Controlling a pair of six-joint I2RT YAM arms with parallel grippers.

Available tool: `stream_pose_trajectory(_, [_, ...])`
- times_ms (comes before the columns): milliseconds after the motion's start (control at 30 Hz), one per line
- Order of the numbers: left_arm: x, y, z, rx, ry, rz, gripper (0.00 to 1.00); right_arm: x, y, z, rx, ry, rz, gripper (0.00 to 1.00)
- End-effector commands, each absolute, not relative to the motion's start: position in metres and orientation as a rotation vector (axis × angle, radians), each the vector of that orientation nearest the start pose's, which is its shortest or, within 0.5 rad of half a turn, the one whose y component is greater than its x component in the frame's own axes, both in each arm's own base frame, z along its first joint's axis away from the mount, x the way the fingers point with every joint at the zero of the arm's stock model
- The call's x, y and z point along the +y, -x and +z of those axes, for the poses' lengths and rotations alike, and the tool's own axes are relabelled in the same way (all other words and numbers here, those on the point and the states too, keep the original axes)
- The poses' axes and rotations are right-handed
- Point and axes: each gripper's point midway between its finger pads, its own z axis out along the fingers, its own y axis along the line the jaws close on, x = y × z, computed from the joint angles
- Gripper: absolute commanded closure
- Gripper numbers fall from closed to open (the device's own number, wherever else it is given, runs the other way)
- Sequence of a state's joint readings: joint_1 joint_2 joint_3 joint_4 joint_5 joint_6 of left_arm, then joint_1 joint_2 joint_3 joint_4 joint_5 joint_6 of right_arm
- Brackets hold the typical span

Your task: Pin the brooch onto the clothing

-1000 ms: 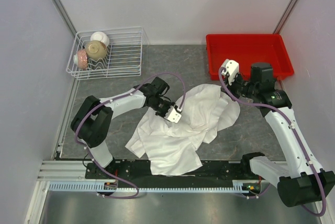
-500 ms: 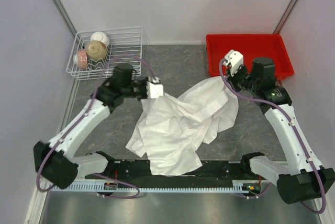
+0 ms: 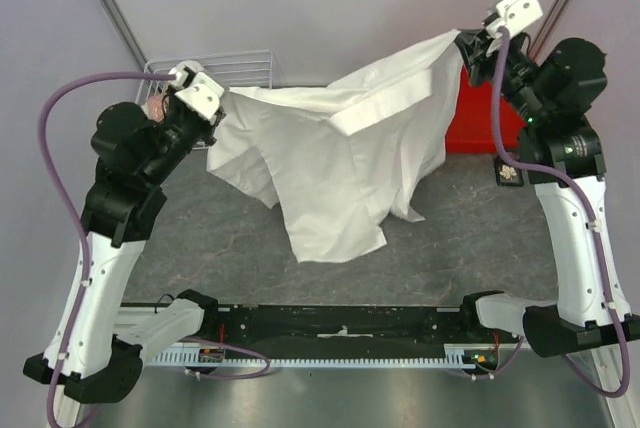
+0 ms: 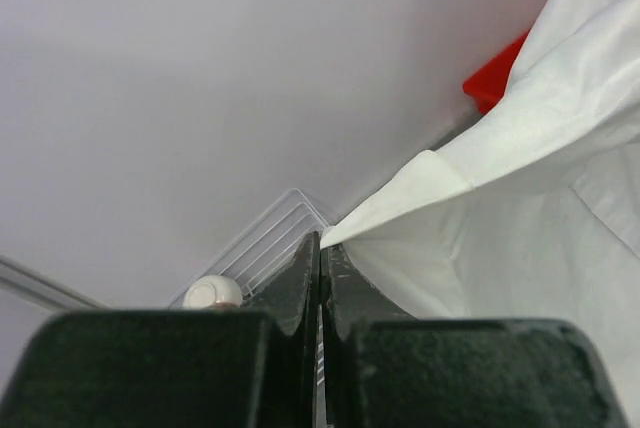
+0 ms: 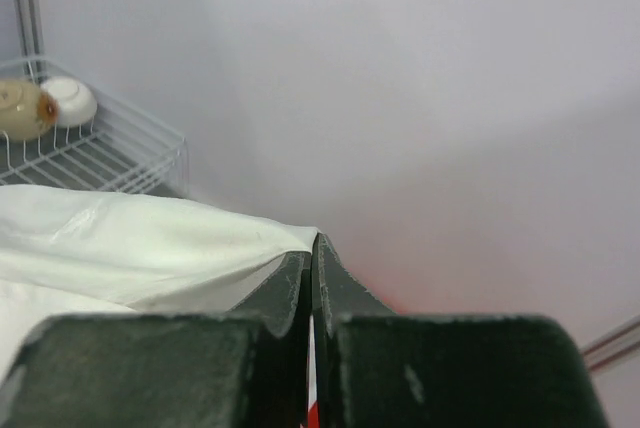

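The clothing (image 3: 340, 158), a white collared shirt, hangs spread in the air between both arms, its lower part dangling above the table. My left gripper (image 3: 213, 116) is shut on its left edge, and the left wrist view shows the fabric (image 4: 520, 208) pinched at the fingertips of that gripper (image 4: 320, 243). High at the back right, my right gripper (image 3: 463, 41) is shut on the other corner; the cloth (image 5: 130, 248) runs off to the left of it (image 5: 312, 243). A small pale-gold piece on a dark square, apparently the brooch (image 3: 510, 174), lies on the table by the right arm.
A white wire basket (image 3: 250, 63) with bowls (image 5: 40, 108) stands at the back left, half hidden by the left arm. The red bin (image 3: 480, 133) sits at the back right behind the cloth. Grey walls close in the back and sides.
The left gripper closed on the shirt. Both arms then rose and moved apart, lifting the shirt off the table and stretching it out. The small ornament by the right arm is now uncovered.
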State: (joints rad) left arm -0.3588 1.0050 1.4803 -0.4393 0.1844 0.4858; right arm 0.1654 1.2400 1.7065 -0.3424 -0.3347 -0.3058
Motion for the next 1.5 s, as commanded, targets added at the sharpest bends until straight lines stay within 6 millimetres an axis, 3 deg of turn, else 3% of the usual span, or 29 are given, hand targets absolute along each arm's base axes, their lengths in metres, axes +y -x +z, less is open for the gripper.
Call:
stream_pose_trajectory(0, [-0.098, -0.247, 0.533, 1.204, -0.597, -0.044, 0.98, 0.109, -0.305, 0.598, 1.083, 0.614, 0.135, 1.00])
stream_pose_trajectory(167, [-0.090, -0.184, 0.564, 1.043, -0.629, -0.068, 0.98, 0.107, -0.250, 0.622, 0.979, 0.643, 0.128, 1.00])
stream_pose_trajectory(200, [-0.091, -0.173, 0.568, 1.015, -0.648, -0.080, 0.98, 0.105, -0.230, 0.631, 0.940, 0.653, 0.119, 1.00])
stream_pose_trajectory(400, [-0.104, -0.112, 0.582, 0.918, -0.762, -0.219, 0.98, 0.111, -0.160, 0.655, 0.841, 0.712, 0.175, 1.00])
stream_pose_trajectory(467, [-0.107, -0.102, 0.584, 0.912, -0.782, -0.259, 0.98, 0.111, -0.142, 0.665, 0.819, 0.710, 0.198, 1.00])
stream_pose_trajectory(567, [-0.100, -0.093, 0.605, 0.894, -0.734, -0.263, 0.98, 0.110, -0.127, 0.682, 0.790, 0.693, 0.215, 1.00])
stream_pose_trajectory(633, [-0.096, -0.109, 0.612, 0.935, -0.677, -0.243, 0.98, 0.105, -0.129, 0.690, 0.793, 0.662, 0.202, 1.00])
stream_pose_trajectory(700, [-0.087, -0.117, 0.623, 0.946, -0.622, -0.209, 0.98, 0.099, -0.143, 0.696, 0.806, 0.622, 0.176, 1.00])
stream_pose_trajectory(733, [-0.080, -0.138, 0.623, 0.992, -0.567, -0.159, 0.98, 0.095, -0.151, 0.697, 0.817, 0.599, 0.163, 1.00])
stream_pose_trajectory(800, [-0.071, -0.160, 0.623, 1.031, -0.521, -0.082, 0.98, 0.088, -0.179, 0.692, 0.869, 0.557, 0.152, 1.00])
stream_pose_trajectory(833, [-0.065, -0.182, 0.618, 1.086, -0.478, -0.029, 0.98, 0.088, -0.187, 0.690, 0.883, 0.553, 0.148, 1.00])
stream_pose_trajectory(867, [-0.064, -0.196, 0.612, 1.117, -0.475, -0.003, 0.98, 0.086, -0.209, 0.678, 0.928, 0.552, 0.140, 1.00])
stream_pose_trajectory(933, [-0.067, -0.215, 0.605, 1.144, -0.488, 0.034, 0.98, 0.082, -0.235, 0.666, 0.971, 0.529, 0.132, 1.00])
stream_pose_trajectory(967, [-0.074, -0.235, 0.587, 1.191, -0.511, 0.038, 0.98, 0.082, -0.261, 0.648, 1.029, 0.528, 0.143, 1.00])
stream_pose_trajectory(1033, [-0.077, -0.256, 0.579, 1.201, -0.500, 0.061, 0.98, 0.083, -0.288, 0.632, 1.073, 0.523, 0.163, 1.00])
stream_pose_trajectory(1067, [-0.083, -0.281, 0.554, 1.261, -0.518, 0.074, 0.98, 0.085, -0.317, 0.608, 1.139, 0.521, 0.185, 1.00])
stream_pose_trajectory(1133, [-0.081, -0.311, 0.530, 1.326, -0.497, 0.138, 0.98, 0.086, -0.347, 0.586, 1.191, 0.509, 0.211, 1.00])
stream_pose_trajectory(1167, [-0.084, -0.329, 0.512, 1.348, -0.503, 0.146, 0.98, 0.087, -0.380, 0.555, 1.270, 0.502, 0.235, 1.00])
stream_pose_trajectory(1233, [-0.087, -0.364, 0.480, 1.410, -0.513, 0.144, 0.98, 0.089, -0.412, 0.524, 1.343, 0.480, 0.263, 1.00])
stream_pose_trajectory(1267, [-0.089, -0.382, 0.463, 1.434, -0.509, 0.148, 0.98, 0.090, -0.442, 0.486, 1.431, 0.465, 0.279, 1.00])
stream_pose_trajectory(1333, [-0.088, -0.427, 0.414, 1.559, -0.517, 0.145, 0.98, 0.101, -0.469, 0.448, 1.505, 0.453, 0.303, 1.00])
stream_pose_trajectory(1367, [-0.086, -0.441, 0.403, 1.596, -0.514, 0.147, 0.98, 0.103, -0.494, 0.408, 1.596, 0.440, 0.298, 0.98])
stream_pose_trajectory(1400, [-0.083, -0.468, 0.364, 1.696, -0.523, 0.149, 0.96, 0.110, -0.504, 0.385, 1.656, 0.440, 0.297, 0.87])
stream_pose_trajectory(1433, [-0.084, -0.478, 0.351, 1.732, -0.534, 0.142, 0.83, 0.108, -0.514, 0.366, 1.712, 0.423, 0.284, 0.67])
stream_pose_trajectory(1467, [-0.083, -0.485, 0.355, 1.742, -0.534, 0.146, 0.71, 0.103, -0.535, 0.350, 1.769, 0.382, 0.249, 0.40])
